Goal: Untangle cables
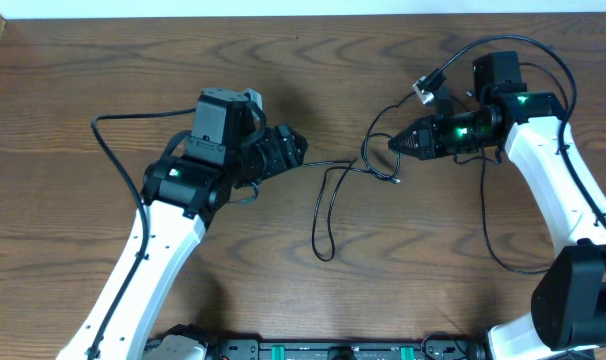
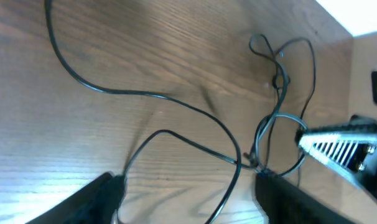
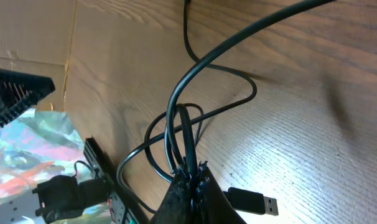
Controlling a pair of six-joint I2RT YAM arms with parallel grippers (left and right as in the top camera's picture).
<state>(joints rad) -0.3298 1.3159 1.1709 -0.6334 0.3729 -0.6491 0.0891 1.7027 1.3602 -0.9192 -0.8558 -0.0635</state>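
Note:
The cables [image 1: 328, 205] are thin black cords held up in the air above the middle of the wooden table, with one long loop hanging toward the front. My right gripper [image 1: 393, 143] points left and is shut on a bunch of black cable strands [image 3: 179, 134]; a black USB plug [image 3: 254, 202] lies just beside its fingers. A small pale plug end [image 1: 424, 86] lies behind that gripper. My left gripper [image 1: 301, 150] points right at the cables' left end. Its jaws stand wide apart, with thin cable strands [image 2: 176, 138] in the air between the fingers [image 2: 95, 199]. A small knot [image 2: 254, 165] lies at the right fingertip.
Thicker black wires run from the arms: one curves at the left [image 1: 108, 150], one hangs in a loop at the right [image 1: 488, 230]. The table's far edge [image 1: 303, 17] is close behind. A black rail [image 1: 313, 350] runs along the front.

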